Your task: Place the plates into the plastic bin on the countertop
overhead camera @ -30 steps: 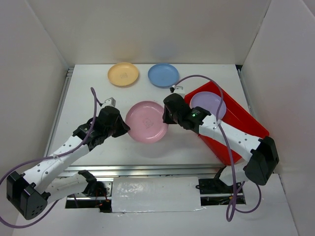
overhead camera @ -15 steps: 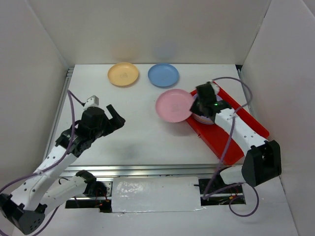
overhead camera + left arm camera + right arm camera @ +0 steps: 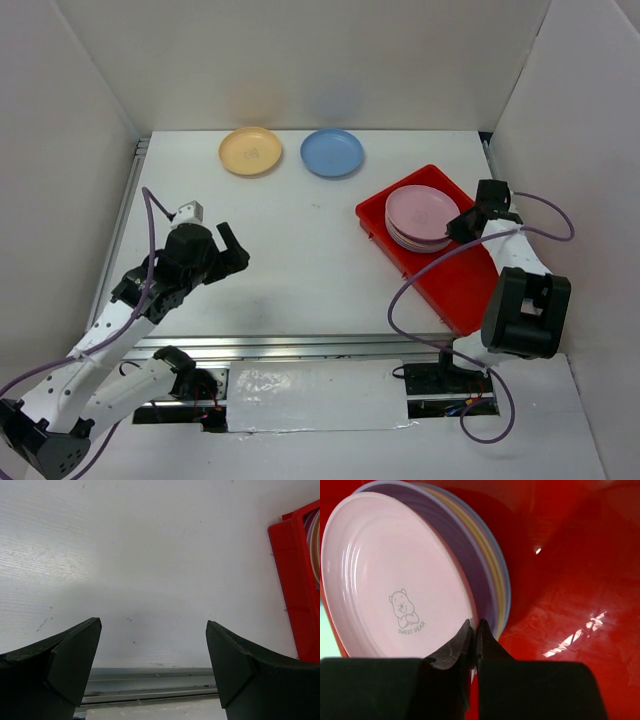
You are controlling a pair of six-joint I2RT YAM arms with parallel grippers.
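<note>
The white countertop (image 3: 300,250) spreads out in front of my two bases, with a metal rail (image 3: 280,345) along its near edge. On its right side sits the red plastic bin (image 3: 465,290), turned at an angle, one corner pointing toward the middle of the surface. In the far end of the bin lies a stack (image 3: 424,238) of plates with the pink plate (image 3: 420,208) on top. From my right wrist I can see lilac, yellow-orange and blue rims stepped out underneath it, and a small bear printed on the pink face. Two more plates lie flat by the back wall, well apart from the bin: a yellow-orange plate (image 3: 250,150) and, just to its right, a blue plate (image 3: 332,152), near each other but not touching. My right gripper (image 3: 462,226) is down inside the bin at the right side of the stack, its jaws drawn almost together and nipping the rim of the pink plate. My left gripper (image 3: 232,248) hangs over bare countertop on the left, well away from every plate, its jaws spread wide with nothing between them; from that wrist I see only white surface, the rail, and a corner of the bin at the right edge.
</note>
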